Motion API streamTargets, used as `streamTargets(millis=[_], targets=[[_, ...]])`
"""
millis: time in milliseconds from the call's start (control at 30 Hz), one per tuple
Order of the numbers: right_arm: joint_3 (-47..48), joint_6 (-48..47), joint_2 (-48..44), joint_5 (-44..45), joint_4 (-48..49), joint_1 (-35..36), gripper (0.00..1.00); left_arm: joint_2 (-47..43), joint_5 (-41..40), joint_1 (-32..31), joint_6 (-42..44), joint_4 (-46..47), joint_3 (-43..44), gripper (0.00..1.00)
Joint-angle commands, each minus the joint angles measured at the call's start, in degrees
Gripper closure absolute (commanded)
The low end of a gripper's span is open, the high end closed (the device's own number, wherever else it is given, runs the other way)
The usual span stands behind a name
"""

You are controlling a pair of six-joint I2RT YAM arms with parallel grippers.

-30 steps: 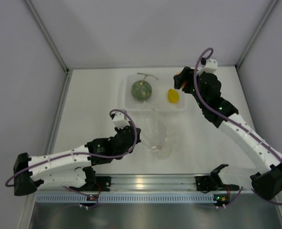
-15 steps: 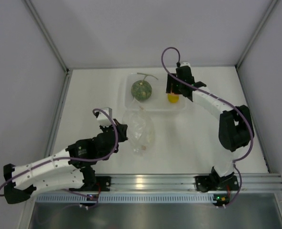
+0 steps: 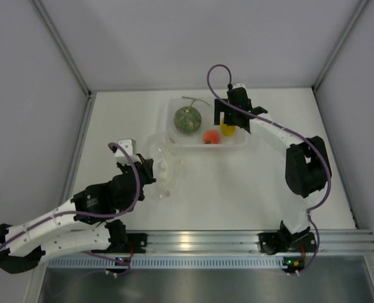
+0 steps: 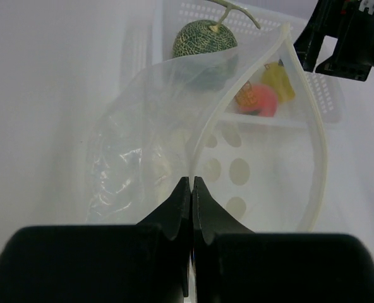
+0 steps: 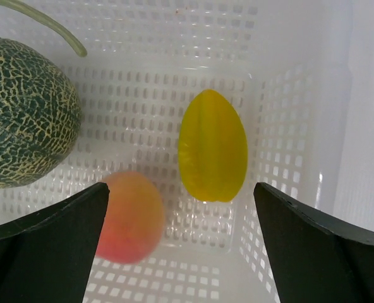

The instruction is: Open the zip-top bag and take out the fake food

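Note:
The clear zip-top bag (image 3: 165, 165) (image 4: 174, 126) hangs with its mouth gaping, and my left gripper (image 3: 150, 170) (image 4: 192, 184) is shut on its rim. All three fake food pieces lie in the white tub (image 3: 237, 144) (image 5: 301, 95): the green melon (image 3: 187, 118) (image 5: 23, 113) (image 4: 204, 39), the yellow fruit (image 3: 229, 129) (image 5: 213, 145) (image 4: 278, 79) and the orange-red fruit (image 3: 211, 137) (image 5: 129, 216) (image 4: 258, 99), which looks blurred. My right gripper (image 3: 228, 117) (image 5: 179, 196) hovers open just above the two small fruits, holding nothing.
The tub stands at the back middle of the white table (image 3: 263, 183). Grey walls close the table in at the back and on both sides. A metal rail (image 3: 193, 243) carrying the arm bases runs along the near edge.
My right gripper carried the orange-red fruit over the tub, opened, and the fruit dropped in. My left arm drew the bag leftward, away from the tub.

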Motion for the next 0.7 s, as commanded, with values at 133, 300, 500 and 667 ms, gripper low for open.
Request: streamTargets(millis=[133, 300, 500, 667], targets=[[-2.7, 0.8, -17.0, 8.2, -8.7, 0.0, 0.01, 5.3, -5.4, 0.5, 9.4, -8.0, 8.6, 1.0], [-10.5, 3.2, -29.0, 14.7, -16.1, 0.0, 0.01, 16.4, 0.6, 0.8, 10.3, -10.0, 11.4, 1.0], [-18.2, 3.0, -47.0, 24.7, -21.9, 0.1, 0.01, 27.0, 3.3, 0.8, 5.7, -9.8, 12.5, 1.0], [-22.9, 0.1, -61.2, 24.9, -22.6, 0.1, 0.0, 32.3, 6.5, 0.8, 3.3, -9.4, 14.0, 1.0]])
